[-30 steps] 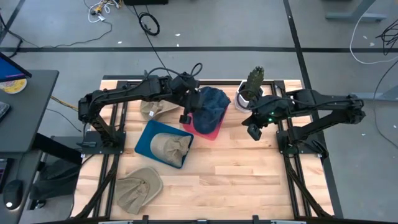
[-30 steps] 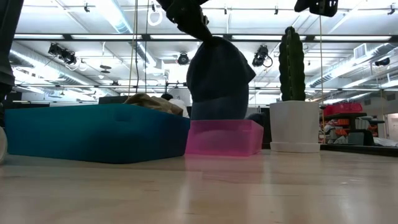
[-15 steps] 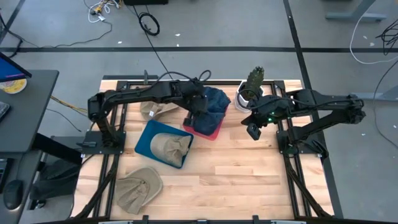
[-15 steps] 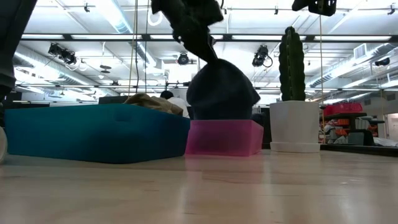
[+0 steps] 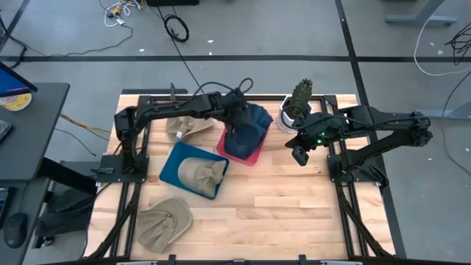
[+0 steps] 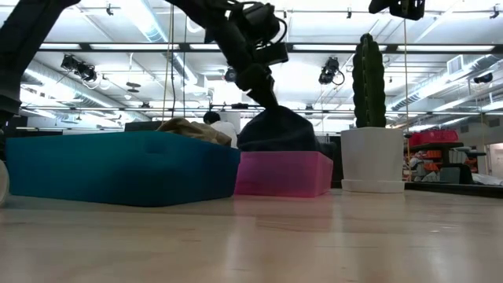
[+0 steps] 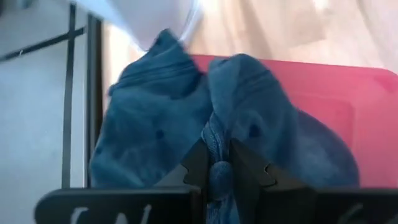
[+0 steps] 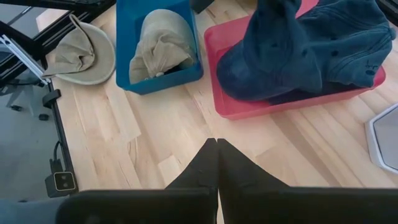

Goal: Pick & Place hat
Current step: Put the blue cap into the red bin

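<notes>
A dark blue hat (image 5: 252,124) sits slumped in the pink bin (image 5: 249,156) at the table's far middle. Its lower part rests in the bin (image 6: 283,174), and its top is gathered up into my left gripper (image 7: 221,173), which is shut on it. In the low view the hat (image 6: 279,130) forms a squat mound under that gripper (image 6: 261,85). My right gripper (image 5: 300,156) hangs shut above the table to the right of the bin and touches nothing; its closed fingertips (image 8: 217,149) show in its own wrist view. My left gripper pinches a bunched fold of the blue hat's cloth (image 7: 219,138) between its two fingers (image 7: 198,167), several layers gathered together. The fingers slant down from the table's left side. The hat hangs slack below them, its lower part resting in the pink bin.
A teal bin (image 5: 175,175) with a tan hat (image 5: 202,173) stands left of the pink bin. One tan hat (image 5: 163,223) lies on the table's near left, another (image 5: 180,129) beyond the teal bin. A cactus in a white pot (image 5: 294,110) stands at the far right.
My left gripper has gone down and toward the table's right, over the pink bin, still shut on the blue hat. The hat, which hung tall below the fingers, has sunk into the bin and slumped into a low mound.
</notes>
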